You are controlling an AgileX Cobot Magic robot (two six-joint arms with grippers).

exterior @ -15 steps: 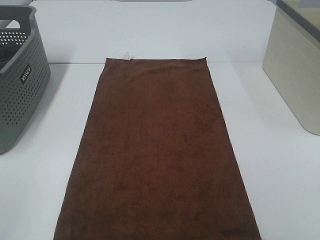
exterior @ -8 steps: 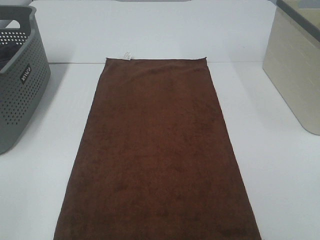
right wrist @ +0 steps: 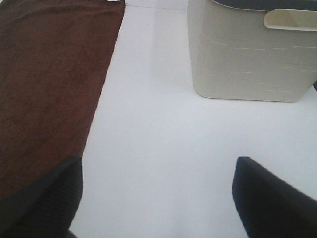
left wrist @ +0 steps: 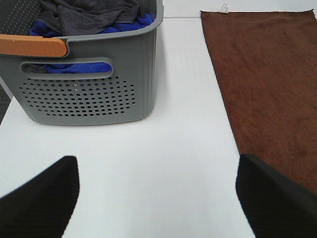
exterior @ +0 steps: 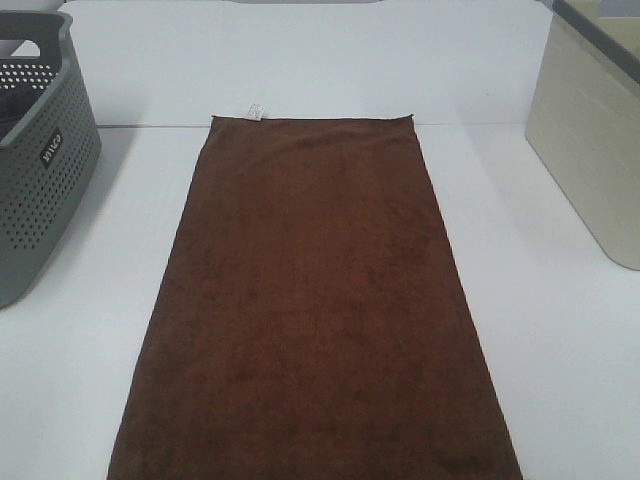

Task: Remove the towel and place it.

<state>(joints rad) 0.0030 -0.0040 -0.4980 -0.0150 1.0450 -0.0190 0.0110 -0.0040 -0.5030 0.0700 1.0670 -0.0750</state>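
Your towel (exterior: 315,310) lay flat along the middle of the white table (exterior: 560,330), its white label (exterior: 255,110) at the far left corner. The grey perforated basket (exterior: 40,160) stood at the far left, apparently holding blue and grey cloth; the cream bin (exterior: 595,130) stood far right. Your left gripper (left wrist: 158,198) and right gripper (right wrist: 158,198) both hung spread wide, empty, above bare table beside the towel.
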